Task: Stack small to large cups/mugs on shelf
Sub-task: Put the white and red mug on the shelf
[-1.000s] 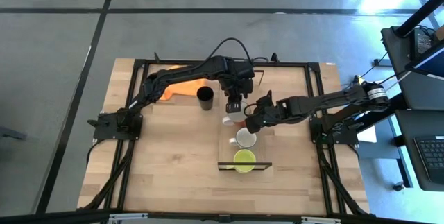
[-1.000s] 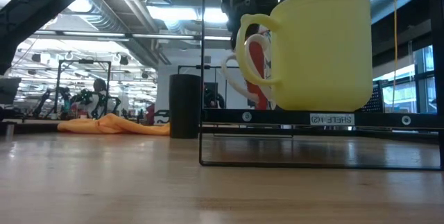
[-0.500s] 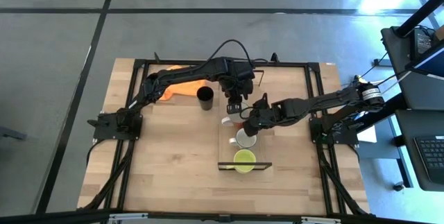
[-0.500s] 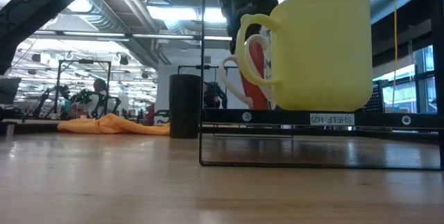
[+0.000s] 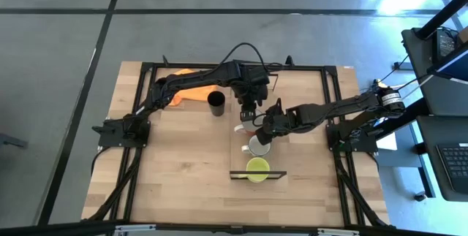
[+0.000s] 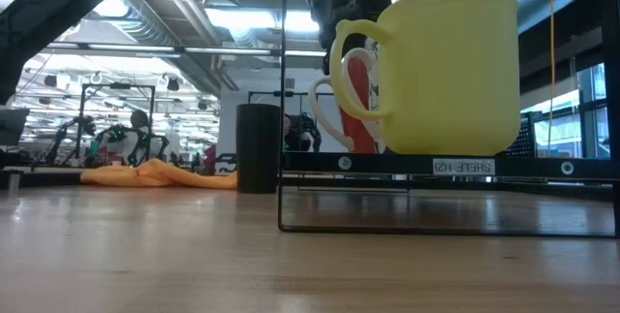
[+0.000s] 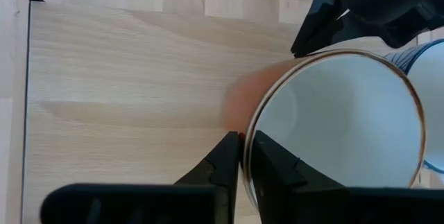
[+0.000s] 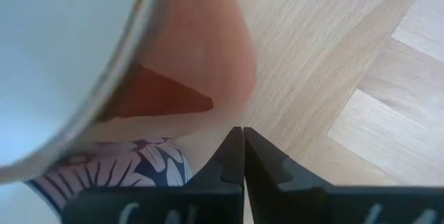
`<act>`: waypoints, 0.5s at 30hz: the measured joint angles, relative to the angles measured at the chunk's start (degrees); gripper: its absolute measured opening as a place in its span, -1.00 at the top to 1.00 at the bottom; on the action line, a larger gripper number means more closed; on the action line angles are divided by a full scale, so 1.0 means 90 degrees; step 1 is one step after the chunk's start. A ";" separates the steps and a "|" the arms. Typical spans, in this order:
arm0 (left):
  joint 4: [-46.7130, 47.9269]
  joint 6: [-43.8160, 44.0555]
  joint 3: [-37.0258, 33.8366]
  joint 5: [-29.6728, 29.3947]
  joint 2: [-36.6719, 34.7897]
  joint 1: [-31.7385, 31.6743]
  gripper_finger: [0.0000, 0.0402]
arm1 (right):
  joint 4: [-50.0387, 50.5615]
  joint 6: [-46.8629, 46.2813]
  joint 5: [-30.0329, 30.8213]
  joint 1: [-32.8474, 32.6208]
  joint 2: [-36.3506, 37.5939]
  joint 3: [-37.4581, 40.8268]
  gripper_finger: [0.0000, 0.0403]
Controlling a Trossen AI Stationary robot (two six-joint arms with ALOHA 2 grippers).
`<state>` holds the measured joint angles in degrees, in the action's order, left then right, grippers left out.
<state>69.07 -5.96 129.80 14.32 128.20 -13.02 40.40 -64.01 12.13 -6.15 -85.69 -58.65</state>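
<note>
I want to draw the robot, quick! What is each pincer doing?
Left pincer: closed on the reddish-brown mug, at its rim.
Right pincer: closed, holding nothing, beside that mug.

Pale matt wood grain on table (image 5: 175,170); glossy glazed ceramic on yellow-green mug (image 6: 455,71) and reddish-brown mug (image 7: 340,123); soft crumpled orange cloth (image 6: 160,174); thin dark metal shelf frame (image 6: 283,197).

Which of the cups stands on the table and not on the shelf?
The black cup. It stands alone on the bare tabletop beside the orange cloth; the yellow-green mug, white mug and reddish-brown mug sit on the shelf.
</note>
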 joint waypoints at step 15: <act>0.0157 0.0150 0.0478 -0.0017 0.0017 -0.0045 0.67 | 0.0032 0.0099 -0.0027 0.0005 0.0007 -0.0002 0.99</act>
<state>70.48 -4.61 134.10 14.17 128.35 -13.42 40.69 -63.12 11.89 -6.11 -85.62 -58.67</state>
